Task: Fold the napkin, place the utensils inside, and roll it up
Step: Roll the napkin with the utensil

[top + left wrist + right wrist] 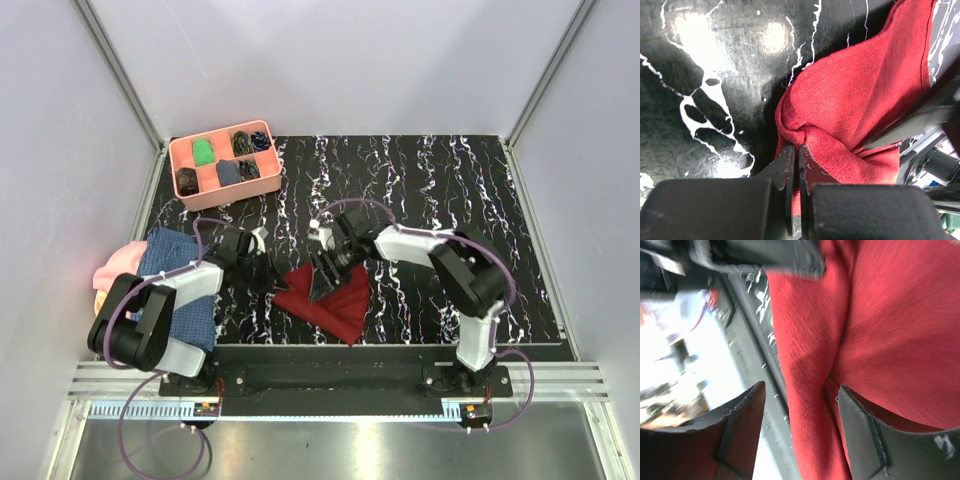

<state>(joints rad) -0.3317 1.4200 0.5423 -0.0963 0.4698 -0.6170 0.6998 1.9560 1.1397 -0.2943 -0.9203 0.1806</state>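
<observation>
Napkin [325, 298] bunched on surface [430, 200], centre front. Left jaws pinched shut on its corner; right jaws spread, fold between them, not gripping. Risk: left pull alone drags whole napkin, crumpling fold – nothing pins far side.

From above, the right gripper [326, 276] hides the middle of the napkin [335, 305]. We can make out its fingertips, but not those of the left gripper [262, 274], dark against the table [430, 200]. The left arm [160, 310] covers part of the blue checked cloth [168, 252], and the pink cloth [112, 270] shows only a corner at its left. What lies in the tray [236, 194] is too small for us to name.

In the left wrist view the napkin [850, 100] runs off the top edge, and a blurred dark bar [920, 117] crosses its right side. The right wrist view is smeared: the napkin [880, 340] is cut by three edges, and we cannot identify the dark shape [760, 255] at the top.
</observation>
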